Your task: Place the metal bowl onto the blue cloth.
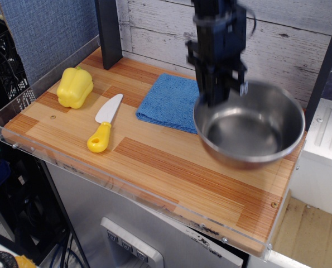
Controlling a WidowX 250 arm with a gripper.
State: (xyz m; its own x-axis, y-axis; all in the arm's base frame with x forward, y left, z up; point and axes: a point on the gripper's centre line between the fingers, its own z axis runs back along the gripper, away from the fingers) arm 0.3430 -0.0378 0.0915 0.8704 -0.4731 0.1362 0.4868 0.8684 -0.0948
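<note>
The metal bowl (248, 129) is shiny, round and deep, and hangs lifted above the right part of the wooden table. My gripper (215, 99) is shut on the bowl's left rim, coming down from above; the frame is blurred by motion. The blue cloth (168, 102) lies flat on the table just left of the bowl. The bowl's left edge overlaps the cloth's right edge in this view.
A yellow toy pepper (74, 87) sits at the far left. A toy knife (104, 123) with a yellow handle lies between it and the cloth. A dark post (108, 30) stands at the back left. A clear rim (71, 167) edges the table front.
</note>
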